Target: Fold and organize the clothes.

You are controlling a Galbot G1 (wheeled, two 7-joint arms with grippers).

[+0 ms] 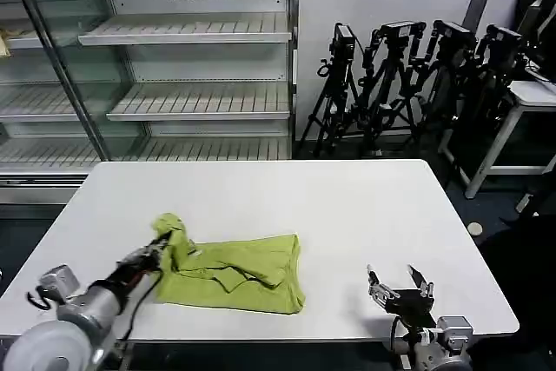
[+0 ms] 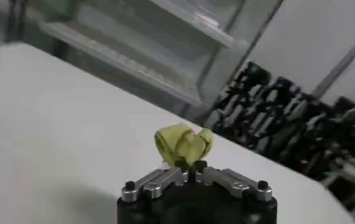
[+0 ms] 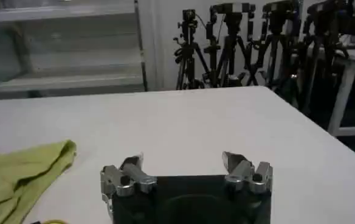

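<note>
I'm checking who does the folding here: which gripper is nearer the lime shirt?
Left. The left gripper is shut on the lime shirt at its raised left edge; the right gripper sits open over bare table, apart from the shirt's right edge.

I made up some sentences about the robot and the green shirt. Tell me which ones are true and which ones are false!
1. The left gripper is pinching a bunch of the lime shirt. True.
2. The right gripper is holding the shirt too. False: it is open over bare table, apart from the shirt.
3. The shirt lies on a white table. True.
4. The shirt is neatly folded into a small square. False: it is crumpled, with one end lifted by the left gripper.
5. The shelves behind the table are full of clothes. False: they look empty.
</note>
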